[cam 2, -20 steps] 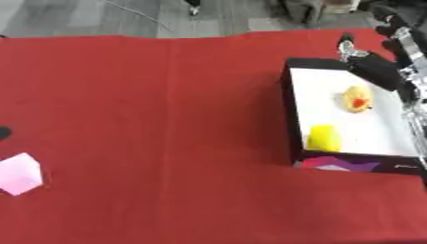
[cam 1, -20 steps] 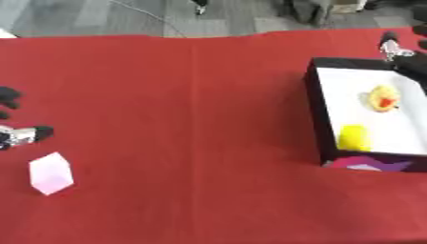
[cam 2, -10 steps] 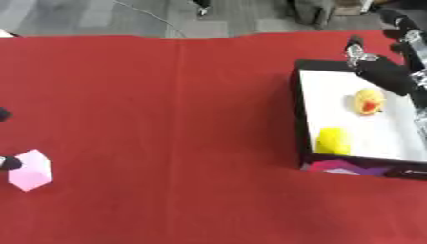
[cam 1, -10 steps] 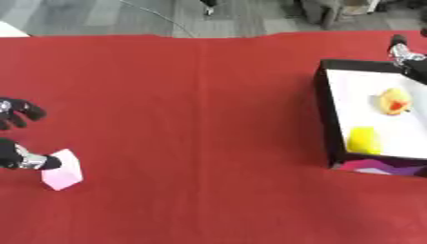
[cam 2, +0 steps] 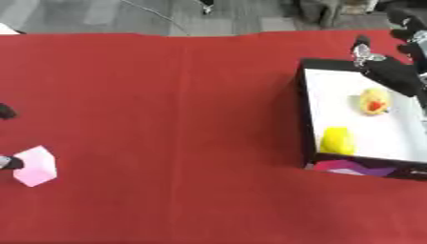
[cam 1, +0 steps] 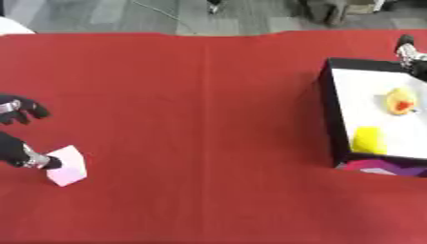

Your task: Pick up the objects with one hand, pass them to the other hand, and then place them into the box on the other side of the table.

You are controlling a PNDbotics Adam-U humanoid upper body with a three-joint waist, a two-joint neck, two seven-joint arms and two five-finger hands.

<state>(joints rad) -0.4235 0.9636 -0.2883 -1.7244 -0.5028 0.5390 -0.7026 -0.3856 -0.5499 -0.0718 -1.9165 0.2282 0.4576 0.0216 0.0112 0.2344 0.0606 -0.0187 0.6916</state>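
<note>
A pale pink block (cam 1: 66, 164) lies on the red cloth at the near left. My left hand (cam 1: 16, 151) comes in from the left edge; one fingertip is above the block's left part, while the other fingers (cam 1: 21, 108) are spread well above it, so the hand is open. My right hand (cam 2: 392, 72) hovers open over the far rim of the black box (cam 2: 304, 119) at the right and holds nothing. Inside the white-floored box lie a yellow toy with a red patch (cam 2: 373, 102) and a yellow block (cam 2: 336, 140).
Red cloth (cam 1: 200, 119) covers the table from the pink block to the box. The box's near wall has a purple and pink pattern (cam 2: 350, 167). Grey floor and a cable show beyond the far edge.
My left hand has come down and in towards the pink block until a fingertip is above its left part. The right hand stays over the box's far rim. The view has shifted slightly.
</note>
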